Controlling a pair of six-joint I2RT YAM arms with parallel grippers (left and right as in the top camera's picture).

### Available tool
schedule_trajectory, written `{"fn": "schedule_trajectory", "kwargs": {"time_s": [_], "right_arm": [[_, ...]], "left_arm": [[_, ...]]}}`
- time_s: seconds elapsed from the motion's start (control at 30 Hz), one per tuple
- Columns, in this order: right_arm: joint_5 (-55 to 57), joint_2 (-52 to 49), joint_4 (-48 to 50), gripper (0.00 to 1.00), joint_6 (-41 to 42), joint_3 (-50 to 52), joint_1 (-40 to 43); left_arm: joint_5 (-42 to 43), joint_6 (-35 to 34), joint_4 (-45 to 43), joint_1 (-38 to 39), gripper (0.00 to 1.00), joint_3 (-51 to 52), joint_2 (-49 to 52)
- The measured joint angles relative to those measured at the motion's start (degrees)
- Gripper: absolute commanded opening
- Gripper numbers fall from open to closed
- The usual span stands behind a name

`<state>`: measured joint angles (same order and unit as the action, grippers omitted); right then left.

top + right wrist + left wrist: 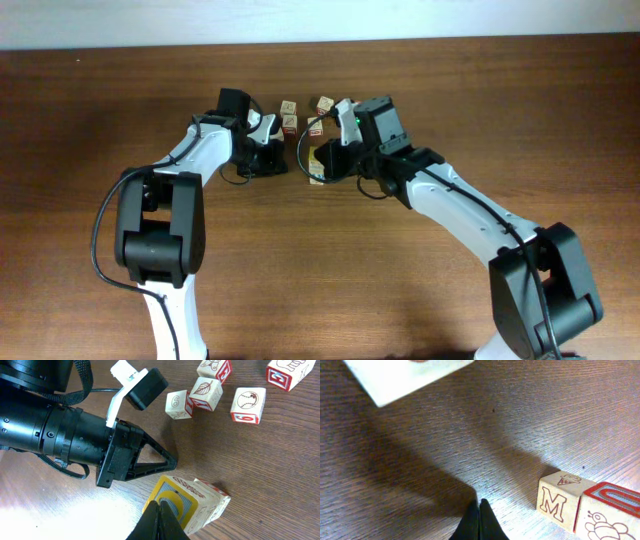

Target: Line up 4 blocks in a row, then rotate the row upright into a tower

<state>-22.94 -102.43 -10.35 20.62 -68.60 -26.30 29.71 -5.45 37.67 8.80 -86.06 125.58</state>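
Right gripper (pixel 159 519), fingers pressed together, tips over the yellow-faced block (pixel 174 499); left gripper (pixel 479 519), also closed, just to its left.

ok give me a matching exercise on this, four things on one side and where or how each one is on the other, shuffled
Things
1. left gripper
2. M block
3. yellow-faced block
4. baseball block

Place or state
a. stands alone, with a gap to its neighbours
b. shut on nothing, over bare table
c. in the left wrist view, touching a red-framed block
d. right at the shut tips of the right gripper

Pairs: 1-b, 2-c, 3-d, 4-a
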Motion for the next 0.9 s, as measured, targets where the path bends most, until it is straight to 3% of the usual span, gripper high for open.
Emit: {"fn": "schedule_trajectory", "kwargs": {"time_s": [0.53,0.6,0.67,0.7,0.73,0.77,0.8,0.87,0.9], "right_arm": [[1.01,2.08,-1.40,0.04,-0.04,-0.74,0.00],[1.09,3.93,-1.55,0.04,-0.11,-0.74,0.00],[1.92,13.27,-6.82,0.04,-1.64,-0.66,2.19],[2.45,20.98,-9.22,0.05,-2.45,-0.96,5.35],[2.80,27.32,-15.69,0.14,-3.30,-1.55,8.59],[3.54,37.11,-21.18,0.29,-4.70,-1.79,13.88],[4.57,45.70,-27.54,0.55,-4.90,-1.90,17.62],[7.26,56.74,-36.63,0.90,-5.40,-1.57,21.29],[9.27,63.45,-42.01,0.99,-5.44,-1.81,21.84]], "left_arm": [[-1.31,0.00,0.50,-1.27,0.00,-0.85,0.00],[-3.74,0.11,6.12,-1.27,0.00,-5.70,0.35],[-9.51,1.51,17.79,-2.91,0.00,-16.94,0.39],[-12.28,1.55,18.56,-5.01,0.00,-21.66,-2.67],[-14.29,1.55,18.93,-6.27,0.01,-22.51,-6.38],[-18.51,1.55,19.41,-7.78,0.51,-22.75,-16.59],[-22.36,1.57,20.28,-8.94,0.99,-23.50,-26.34],[-26.49,2.27,25.99,-9.53,0.99,-24.02,-32.68],[-26.97,2.23,28.11,-9.57,0.99,-24.00,-32.85]]}}
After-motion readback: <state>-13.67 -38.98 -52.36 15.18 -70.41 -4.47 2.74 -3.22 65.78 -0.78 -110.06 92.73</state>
